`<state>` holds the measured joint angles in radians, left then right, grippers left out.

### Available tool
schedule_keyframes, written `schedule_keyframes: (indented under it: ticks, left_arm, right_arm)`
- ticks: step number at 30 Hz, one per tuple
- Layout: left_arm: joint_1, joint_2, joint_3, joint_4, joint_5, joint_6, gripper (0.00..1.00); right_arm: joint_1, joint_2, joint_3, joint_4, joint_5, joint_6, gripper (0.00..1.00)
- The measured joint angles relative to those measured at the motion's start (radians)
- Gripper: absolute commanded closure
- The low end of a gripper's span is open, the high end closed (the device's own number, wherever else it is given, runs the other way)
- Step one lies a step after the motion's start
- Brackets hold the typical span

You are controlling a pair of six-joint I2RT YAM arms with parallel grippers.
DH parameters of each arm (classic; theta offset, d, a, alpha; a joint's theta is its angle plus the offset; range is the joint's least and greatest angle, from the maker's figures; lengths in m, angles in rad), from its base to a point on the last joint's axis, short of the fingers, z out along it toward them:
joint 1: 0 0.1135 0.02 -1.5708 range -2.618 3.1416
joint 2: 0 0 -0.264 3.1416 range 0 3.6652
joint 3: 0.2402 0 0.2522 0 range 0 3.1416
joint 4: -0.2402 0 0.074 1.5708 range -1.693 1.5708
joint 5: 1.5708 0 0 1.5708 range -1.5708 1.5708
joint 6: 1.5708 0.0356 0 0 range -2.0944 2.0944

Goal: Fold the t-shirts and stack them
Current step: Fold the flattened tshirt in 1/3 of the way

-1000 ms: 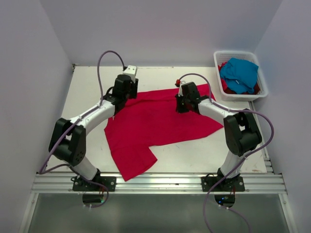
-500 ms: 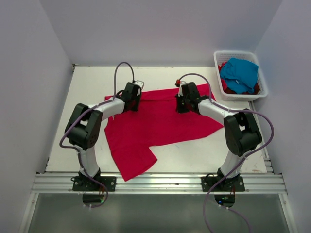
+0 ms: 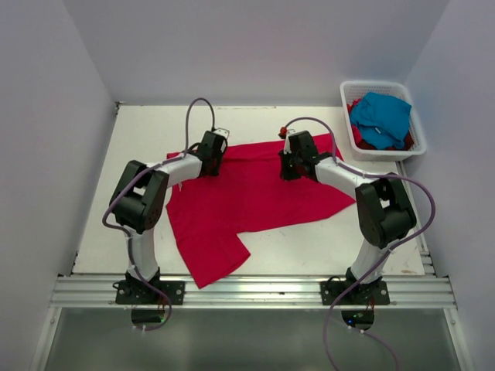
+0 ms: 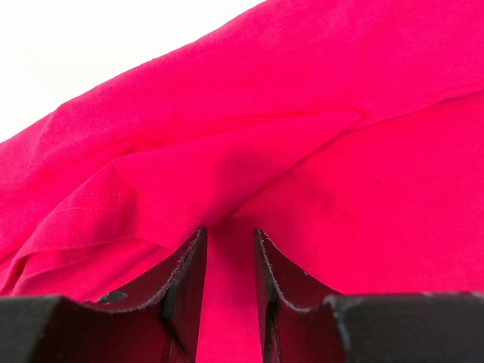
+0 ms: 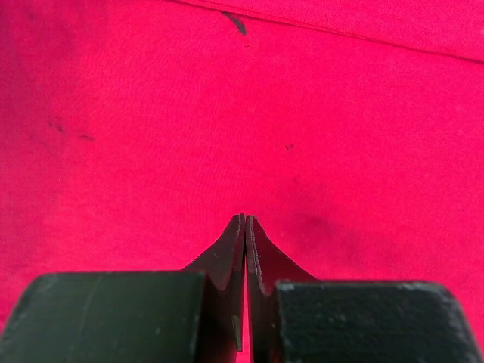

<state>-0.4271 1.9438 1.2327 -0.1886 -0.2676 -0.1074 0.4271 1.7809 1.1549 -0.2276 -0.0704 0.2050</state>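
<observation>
Left end effector apart, right end effector together; red t-shirt spread, long axis left-right.

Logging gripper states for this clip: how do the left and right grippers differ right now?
The left gripper has its fingers parted, with a strip of the red t-shirt between them; the right gripper has its fingertips pressed together with no cloth visible between them. The left gripper sits at a raised fold near the shirt's edge; the right gripper sits over flat cloth. Both are low over the same shirt.
</observation>
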Motion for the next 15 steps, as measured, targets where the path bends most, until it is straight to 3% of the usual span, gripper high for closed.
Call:
schedule_keyframes:
  ticks: [15]
  left_arm:
    - [-0.001,0.035,0.031,0.013,-0.101,0.024,0.64]
  right_arm:
    - [0.0,0.014,0.0,-0.002,0.0,-0.003,1.0]
